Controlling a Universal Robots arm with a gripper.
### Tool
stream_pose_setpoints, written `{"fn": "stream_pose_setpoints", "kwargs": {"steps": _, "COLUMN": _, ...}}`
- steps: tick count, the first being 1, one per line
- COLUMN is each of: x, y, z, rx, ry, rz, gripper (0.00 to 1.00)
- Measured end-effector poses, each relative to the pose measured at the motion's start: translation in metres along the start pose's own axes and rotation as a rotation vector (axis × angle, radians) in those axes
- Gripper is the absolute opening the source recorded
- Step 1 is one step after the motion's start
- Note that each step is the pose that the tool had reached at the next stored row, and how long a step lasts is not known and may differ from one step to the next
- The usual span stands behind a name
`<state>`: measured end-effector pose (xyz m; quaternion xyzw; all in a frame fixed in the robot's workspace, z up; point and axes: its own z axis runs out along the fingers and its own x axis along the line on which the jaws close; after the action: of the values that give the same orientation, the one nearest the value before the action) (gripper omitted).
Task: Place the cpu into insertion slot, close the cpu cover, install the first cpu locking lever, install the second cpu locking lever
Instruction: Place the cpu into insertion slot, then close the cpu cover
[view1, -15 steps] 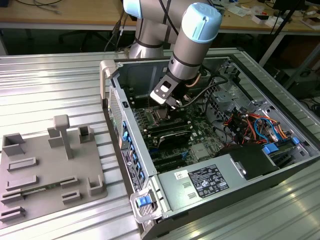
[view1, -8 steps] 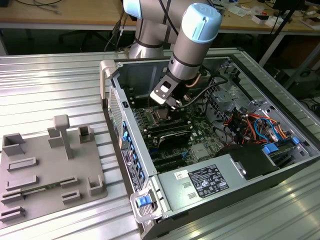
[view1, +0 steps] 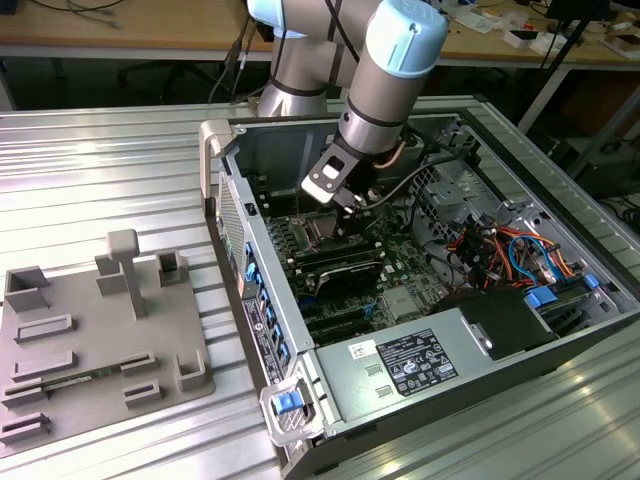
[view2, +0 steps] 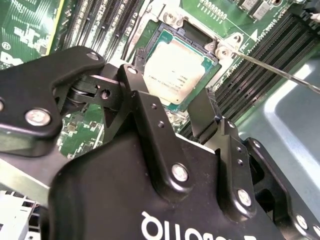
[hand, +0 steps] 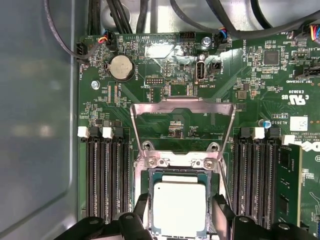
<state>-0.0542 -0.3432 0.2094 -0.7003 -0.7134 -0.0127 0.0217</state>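
Two gripper (hand: 181, 201) fingers (hand: 142, 207) spread, narrowly flanking cpu (hand: 179, 210) edges, cpu seated in insertion slot (hand: 180, 173), cpu cover (hand: 182, 106) raised, case wall (view1: 240, 190) clear at 9 o'clock of gripper, exterior view

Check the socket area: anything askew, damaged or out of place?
Nothing stands out. The cpu lies square in the insertion slot, and the cpu cover is swung open, not yet closed.

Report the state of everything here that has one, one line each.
cpu, lying in the insertion slot.
insertion slot, filled by the cpu, uncovered.
cpu cover, open, tipped back off the slot.
locking lever, unlatched, sticking out away from the slot.
gripper, low over the cpu.
computer case, lying with its side open.
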Motion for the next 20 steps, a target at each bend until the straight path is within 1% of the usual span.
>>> {"fn": "stream_pose_setpoints", "kwargs": {"steps": 2, "x": 0.0001, "y": 0.0, "z": -0.0025, "rx": 0.0001, "ry": -0.0002, "rz": 0.0, "gripper": 0.62}}
{"fn": "stream_pose_setpoints", "kwargs": {"steps": 3, "x": 0.0002, "y": 0.0, "z": -0.0036, "rx": 0.0, "ry": -0.0004, "rz": 0.0, "gripper": 0.6}}
{"fn": "stream_pose_setpoints", "kwargs": {"steps": 5, "x": 0.0003, "y": 0.0, "z": -0.0055, "rx": 0.0001, "ry": -0.0011, "rz": 0.0, "gripper": 0.47}}
{"fn": "stream_pose_setpoints", "kwargs": {"steps": 6, "x": 0.0003, "y": 0.0, "z": -0.0062, "rx": 0.0, "ry": -0.0018, "rz": 0.0, "gripper": 0.47}}
{"fn": "stream_pose_setpoints", "kwargs": {"steps": 8, "x": 0.0004, "y": 0.0, "z": -0.0076, "rx": 0.0001, "ry": -0.004, "rz": 0.0, "gripper": 0.35}}
{"fn": "stream_pose_setpoints", "kwargs": {"steps": 10, "x": 0.0005, "y": 0.0, "z": -0.0091, "rx": 0.0001, "ry": -0.0053, "rz": 0.0, "gripper": 0.35}}
{"fn": "stream_pose_setpoints", "kwargs": {"steps": 12, "x": 0.0005, "y": -0.0001, "z": -0.0103, "rx": 0.0001, "ry": -0.006, "rz": 0.0, "gripper": 0.23}}
{"fn": "stream_pose_setpoints", "kwargs": {"steps": 13, "x": 0.0006, "y": -0.0001, "z": -0.0108, "rx": 0.0001, "ry": -0.0064, "rz": 0.0, "gripper": 0.11}}
{"fn": "stream_pose_setpoints", "kwargs": {"steps": 19, "x": 0.0005, "y": -0.0001, "z": -0.011, "rx": 0.0002, "ry": -0.0075, "rz": 0.0, "gripper": 0.11}}
{"fn": "stream_pose_setpoints", "kwargs": {"steps": 20, "x": 0.0006, "y": 0.0, "z": -0.0109, "rx": 0.0001, "ry": -0.0068, "rz": 0.0, "gripper": 0.11}}
